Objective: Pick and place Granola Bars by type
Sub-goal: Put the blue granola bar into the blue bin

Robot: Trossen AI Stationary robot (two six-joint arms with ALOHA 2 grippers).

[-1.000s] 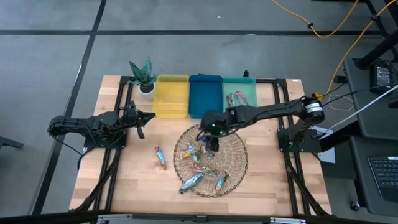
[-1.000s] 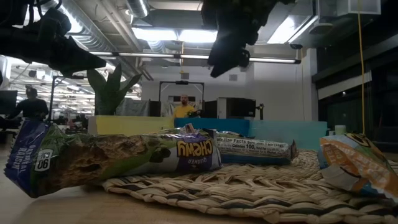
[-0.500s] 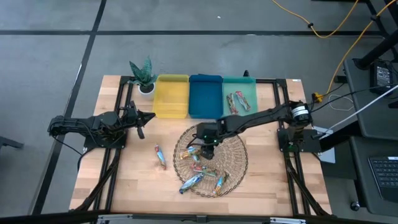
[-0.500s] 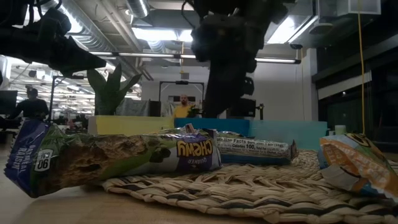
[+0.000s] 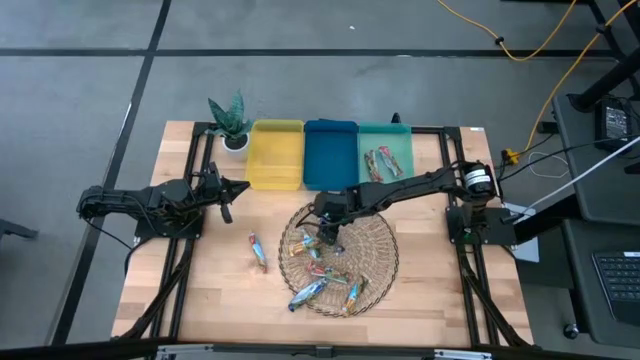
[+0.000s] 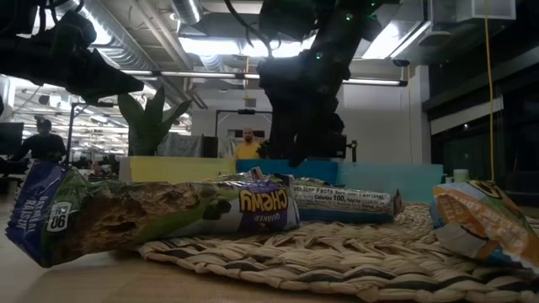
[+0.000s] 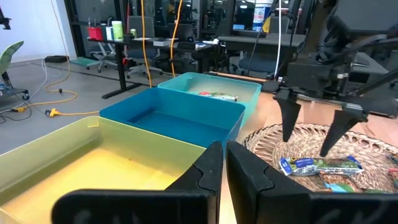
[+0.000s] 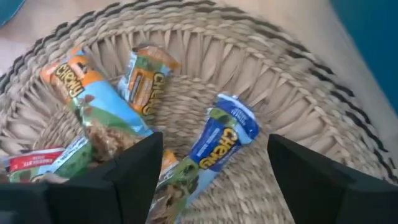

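Several granola bars lie in the round woven basket (image 5: 340, 258). Among them are a blue-wrapped bar (image 8: 225, 140) and orange-wrapped ones (image 8: 146, 74). Another bar (image 5: 258, 250) lies on the table left of the basket, and more bars (image 5: 380, 162) lie in the teal tray. My right gripper (image 8: 216, 144) is open and hangs low over the basket's far-left part. Its fingers stand on either side of the blue bar (image 7: 318, 165) without touching it. My left gripper (image 7: 225, 155) is shut and waits at the table's left (image 5: 228, 195).
Three trays stand side by side at the far edge: yellow (image 5: 275, 155), blue (image 5: 330, 155) and teal (image 5: 395, 145). A small potted plant (image 5: 230, 122) stands left of the yellow tray. Bare wood shows at the near left (image 5: 200, 285). People show in the room beyond.
My right gripper has come down from high above the basket to just over the bars, shifting a little toward the table's left and near edge. It has stayed open. The bars have not moved.
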